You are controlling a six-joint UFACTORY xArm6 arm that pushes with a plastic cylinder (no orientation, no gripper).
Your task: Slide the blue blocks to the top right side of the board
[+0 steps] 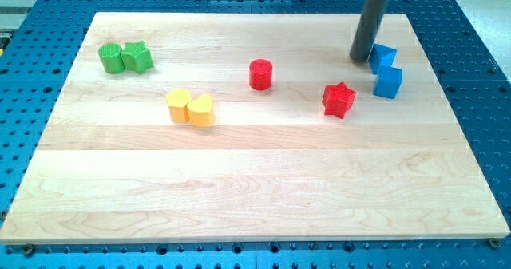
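My tip (361,58) sits right beside the upper blue block (382,57), lower blue block (388,81) touching it. No jaws, grasping nothing. I'd nudge gently so both stay together.

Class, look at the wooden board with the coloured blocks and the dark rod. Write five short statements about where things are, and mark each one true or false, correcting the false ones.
1. My tip sits just to the view's left of the upper blue block. True.
2. The two blue blocks lie far apart. False: the lower blue cube-like block sits right against the upper one.
3. The red star-shaped block lies to the view's right of the red cylinder block. True.
4. The two green blocks are at the view's bottom right. False: they are at the top left.
5. The two yellow blocks sit side by side. True.
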